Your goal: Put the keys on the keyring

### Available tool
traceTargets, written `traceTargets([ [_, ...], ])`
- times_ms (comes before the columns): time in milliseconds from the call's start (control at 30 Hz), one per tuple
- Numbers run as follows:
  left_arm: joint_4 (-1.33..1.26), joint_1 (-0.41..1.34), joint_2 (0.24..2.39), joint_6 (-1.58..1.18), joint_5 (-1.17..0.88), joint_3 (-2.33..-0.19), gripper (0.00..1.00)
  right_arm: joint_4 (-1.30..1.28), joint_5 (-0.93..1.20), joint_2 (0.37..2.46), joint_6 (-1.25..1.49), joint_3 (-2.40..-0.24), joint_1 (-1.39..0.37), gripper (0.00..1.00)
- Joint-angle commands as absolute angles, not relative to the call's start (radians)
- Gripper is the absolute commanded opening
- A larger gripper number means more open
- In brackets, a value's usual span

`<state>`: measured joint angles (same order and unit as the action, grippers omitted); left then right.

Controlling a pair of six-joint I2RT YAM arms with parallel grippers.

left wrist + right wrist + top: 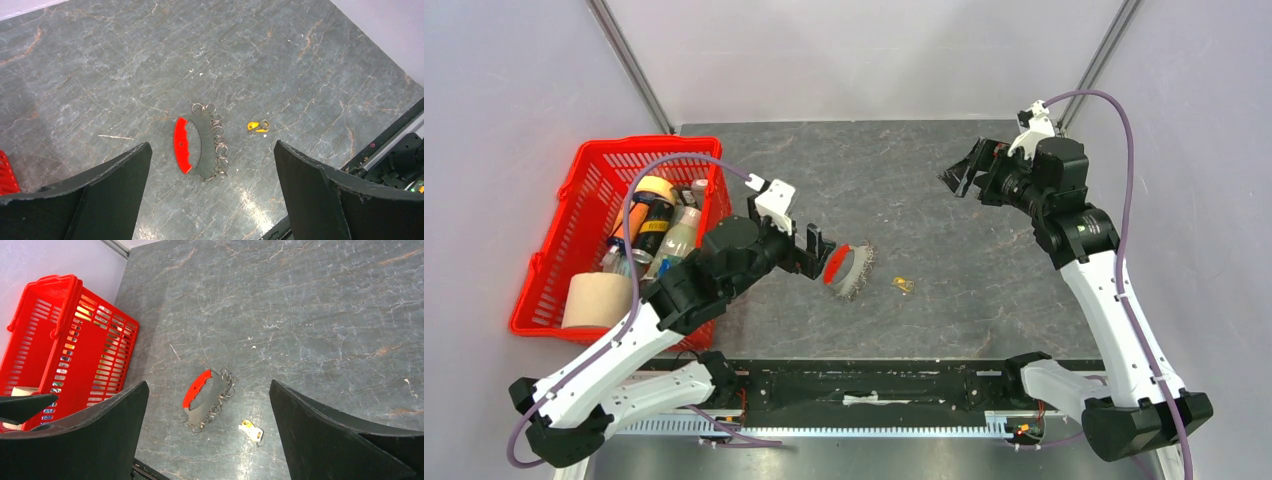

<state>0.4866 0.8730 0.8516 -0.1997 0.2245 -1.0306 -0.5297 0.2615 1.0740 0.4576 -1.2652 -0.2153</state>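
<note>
**Flat, light, slippery metal: take the red edge**

The keyring (pixel 182 145) lies flat on the table (pixel 984 230), a red curved loop with its small silvery rings set along one side. One yellow key (pixel 258 126) lies loose just beside those rings, apart from them.

I judge all of it to be light, stiff and thin, so it is likely to skate on the stone when nudged. The red loop looks like the thickest part and the best place to pinch. The yellow key is tiny and flat, so I would tip it by its edges.

My left gripper (pixel 817 252) hovers over the keyring with its jaws spread wide, holding nothing. My right gripper (pixel 956 172) hangs well away toward the far right, also wide and empty. A red basket (pixel 554 250) of bottles sits at the left.
</note>
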Motion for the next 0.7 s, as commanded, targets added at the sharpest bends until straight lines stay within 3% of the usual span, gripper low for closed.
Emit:
traceTargets([
  [0, 0.428, 0.876, 0.842, -0.181, 0.204, -1.029, 1.0, -0.512, 0.235, 1.066, 0.504, -1.304, -0.214, 0.99],
  [667, 0.394, 0.877, 0.963, -0.227, 0.101, -0.965, 0.96, -0.629, 0.298, 1.024, 0.495, -1.289, -0.244, 0.99],
])
